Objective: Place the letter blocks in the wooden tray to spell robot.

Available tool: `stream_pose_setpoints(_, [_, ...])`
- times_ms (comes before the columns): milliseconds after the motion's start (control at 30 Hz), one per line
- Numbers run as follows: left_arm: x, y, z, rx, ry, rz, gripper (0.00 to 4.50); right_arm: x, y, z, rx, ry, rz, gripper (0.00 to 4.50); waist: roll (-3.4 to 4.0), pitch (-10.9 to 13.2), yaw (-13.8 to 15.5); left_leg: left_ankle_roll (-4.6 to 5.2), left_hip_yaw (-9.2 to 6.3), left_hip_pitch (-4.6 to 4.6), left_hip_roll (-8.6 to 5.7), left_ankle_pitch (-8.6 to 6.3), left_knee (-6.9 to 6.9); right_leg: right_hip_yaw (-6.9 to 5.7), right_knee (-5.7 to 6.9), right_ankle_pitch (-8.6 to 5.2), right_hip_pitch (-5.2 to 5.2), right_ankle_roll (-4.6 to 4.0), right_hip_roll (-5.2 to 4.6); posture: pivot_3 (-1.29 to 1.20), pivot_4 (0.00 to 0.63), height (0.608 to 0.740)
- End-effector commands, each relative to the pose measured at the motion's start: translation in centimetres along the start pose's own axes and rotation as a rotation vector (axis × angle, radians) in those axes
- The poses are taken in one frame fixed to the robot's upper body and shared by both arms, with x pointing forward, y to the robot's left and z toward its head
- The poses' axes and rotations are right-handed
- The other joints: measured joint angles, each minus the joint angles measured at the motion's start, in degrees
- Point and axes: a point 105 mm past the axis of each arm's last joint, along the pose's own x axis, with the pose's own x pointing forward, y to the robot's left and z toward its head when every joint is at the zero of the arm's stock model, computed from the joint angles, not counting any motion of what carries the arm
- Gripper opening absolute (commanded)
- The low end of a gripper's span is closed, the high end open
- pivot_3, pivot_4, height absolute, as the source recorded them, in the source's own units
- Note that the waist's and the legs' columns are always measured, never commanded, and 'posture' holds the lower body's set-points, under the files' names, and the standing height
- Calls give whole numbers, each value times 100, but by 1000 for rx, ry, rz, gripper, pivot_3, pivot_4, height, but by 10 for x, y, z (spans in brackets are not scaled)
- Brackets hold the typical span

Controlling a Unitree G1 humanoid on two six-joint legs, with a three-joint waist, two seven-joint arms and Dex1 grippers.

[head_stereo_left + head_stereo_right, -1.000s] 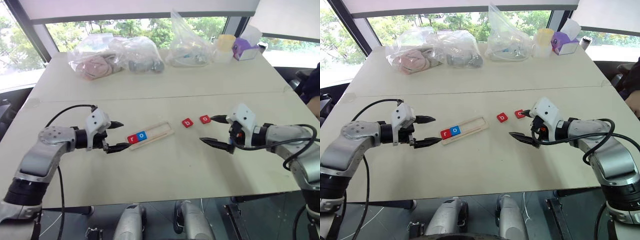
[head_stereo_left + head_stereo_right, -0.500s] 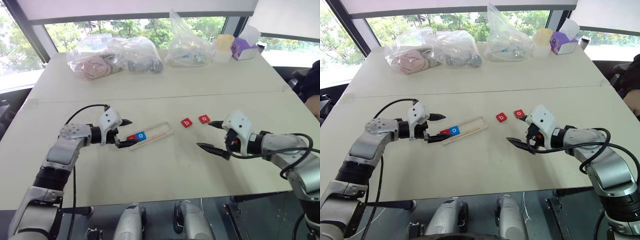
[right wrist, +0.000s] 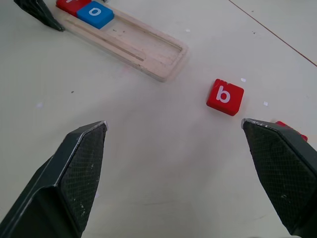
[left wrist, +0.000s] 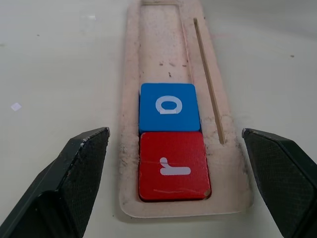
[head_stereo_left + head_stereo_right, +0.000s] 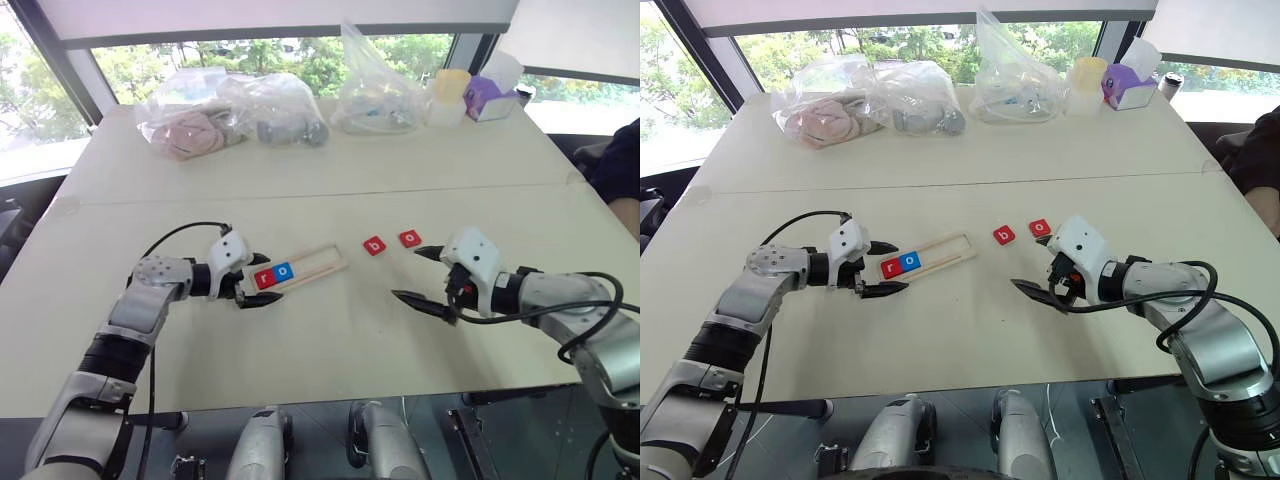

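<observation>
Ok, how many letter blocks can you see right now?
4: red r and blue o in the wooden tray; red b and red o loose on the table. A fifth may be hidden.

We find the r tile (image 5: 264,278) and o tile (image 5: 284,270) in the wooden tray (image 5: 322,262) at frame centre; the b tile (image 5: 374,245) lies right of it.

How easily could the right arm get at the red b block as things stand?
Probably easily: the red b block lies alone on bare table just ahead of the open right tool, nothing between them.
</observation>
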Motion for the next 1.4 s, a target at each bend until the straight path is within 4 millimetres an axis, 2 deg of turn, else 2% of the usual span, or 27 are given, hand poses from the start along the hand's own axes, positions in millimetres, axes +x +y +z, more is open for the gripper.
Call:
stream_pose_setpoints(33, [2,1,-3,37,17,10,4500,-1,4,12,-39,-38,4,4480,0,-1,4,0,0,0,0,0,0,0,0,0,0,0,0,0,150,740])
stream_pose_setpoints(567, [0,-6,-29,-49,82,-21,4500,-1,0,13,-62,-32,-29,4480,1,-6,-1,0,1,21,9,0,1,0,1,-10,20,-17,-1,0,150,740])
stream_pose_setpoints(700, [1,-10,-32,-52,90,-40,3245,-1,-1,13,-65,-31,-34,4500,1,-8,-2,0,0,26,10,0,1,0,2,-11,25,-18,-1,0,150,740])
stream_pose_setpoints(900, [0,-19,-36,-49,104,-78,3159,-1,-1,13,-66,-29,-35,4500,1,-8,-13,0,2,37,17,0,1,0,1,-13,32,-19,-1,0,150,740])
stream_pose_setpoints(1100, [0,-39,-32,4,78,-145,3159,1,-1,13,-70,-29,-30,4500,2,-9,-10,0,2,40,20,-1,-4,0,0,-13,32,-19,-1,0,150,740])
stream_pose_setpoints(1300, [-5,-78,-25,59,39,-263,3159,2,0,13,-82,-26,-23,4500,3,-9,-7,-1,-1,39,21,-2,-7,1,-8,-15,31,-20,-7,0,150,740])
stream_pose_setpoints(1400, [-8,-88,-25,72,45,-279,3159,2,1,14,-81,-27,-16,4500,3,-9,-3,-1,-1,38,21,-3,-7,1,-10,-16,31,-20,-10,0,150,740])
